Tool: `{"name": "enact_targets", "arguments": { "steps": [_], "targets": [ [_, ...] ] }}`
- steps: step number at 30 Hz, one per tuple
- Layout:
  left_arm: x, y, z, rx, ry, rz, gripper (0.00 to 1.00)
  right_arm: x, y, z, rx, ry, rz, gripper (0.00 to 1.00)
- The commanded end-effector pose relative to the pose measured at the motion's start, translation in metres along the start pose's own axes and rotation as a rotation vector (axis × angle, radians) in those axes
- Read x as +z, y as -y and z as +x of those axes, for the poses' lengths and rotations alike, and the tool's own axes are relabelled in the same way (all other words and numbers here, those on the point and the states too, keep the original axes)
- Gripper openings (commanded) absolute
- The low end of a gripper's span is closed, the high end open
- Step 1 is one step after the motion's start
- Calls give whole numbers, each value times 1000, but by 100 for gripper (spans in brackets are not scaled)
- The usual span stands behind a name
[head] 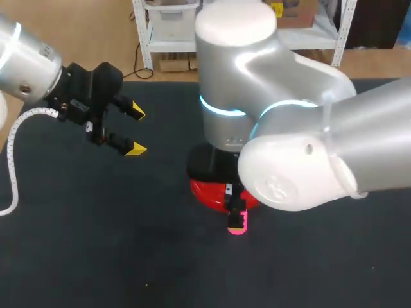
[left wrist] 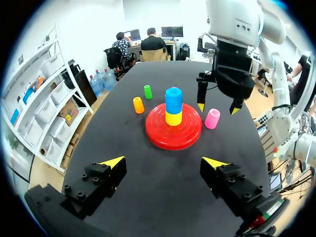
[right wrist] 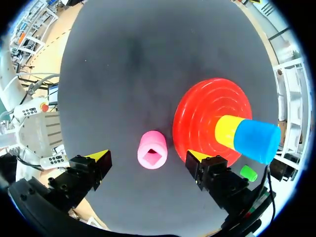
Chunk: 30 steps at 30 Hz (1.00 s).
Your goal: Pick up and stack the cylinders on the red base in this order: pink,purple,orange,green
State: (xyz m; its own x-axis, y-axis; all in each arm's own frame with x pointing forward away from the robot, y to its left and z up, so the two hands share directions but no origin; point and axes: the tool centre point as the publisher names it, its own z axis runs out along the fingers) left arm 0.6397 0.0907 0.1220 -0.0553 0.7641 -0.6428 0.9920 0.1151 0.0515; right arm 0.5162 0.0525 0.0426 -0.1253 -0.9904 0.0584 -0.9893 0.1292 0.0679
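The red base [left wrist: 163, 138] lies mid-table with a blue cylinder [left wrist: 174, 98] stacked on a yellow one [left wrist: 173, 118] at its centre. The pink cylinder [right wrist: 152, 149] stands upright on the table just beside the base [right wrist: 207, 108]. My right gripper [right wrist: 148, 157] hangs open straight above it, fingers on either side and not touching. From the left wrist view the right gripper [left wrist: 217, 106] hovers over the pink cylinder [left wrist: 212, 118]. Beyond the base stand an orange cylinder [left wrist: 138, 104] and a green one [left wrist: 147, 91]. My left gripper [head: 131, 131] is open and holds nothing, well left of the base [head: 209, 192]. No purple cylinder shows.
In the head view my right arm covers most of the base and the stack. The black tabletop [head: 96, 244] lies bare in front and to the left. The green cylinder [right wrist: 248, 173] shows past the base in the right wrist view.
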Motion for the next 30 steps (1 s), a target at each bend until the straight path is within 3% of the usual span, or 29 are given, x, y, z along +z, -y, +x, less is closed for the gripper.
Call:
{"name": "enact_targets", "arguments": {
  "steps": [1, 22, 24, 25, 26, 30],
  "targets": [
    [0, 1, 1, 1, 1, -2, 100, 1, 1, -4, 5, -5, 22, 100],
    [0, 1, 1, 1, 1, -2, 100, 13, -1, -2, 25, 19, 63, 100],
    [0, 1, 1, 1, 1, -2, 100, 12, 0, -2, 29, 23, 65, 85],
    [0, 1, 1, 1, 1, -2, 100, 11, 1, -1, 32, 27, 66, 59],
    [0, 1, 1, 1, 1, -2, 100, 11, 1, -1, 34, 29, 65, 48],
    [0, 1, 1, 1, 1, -2, 100, 12, 2, -1, 33, 33, 62, 35]
  ]
}}
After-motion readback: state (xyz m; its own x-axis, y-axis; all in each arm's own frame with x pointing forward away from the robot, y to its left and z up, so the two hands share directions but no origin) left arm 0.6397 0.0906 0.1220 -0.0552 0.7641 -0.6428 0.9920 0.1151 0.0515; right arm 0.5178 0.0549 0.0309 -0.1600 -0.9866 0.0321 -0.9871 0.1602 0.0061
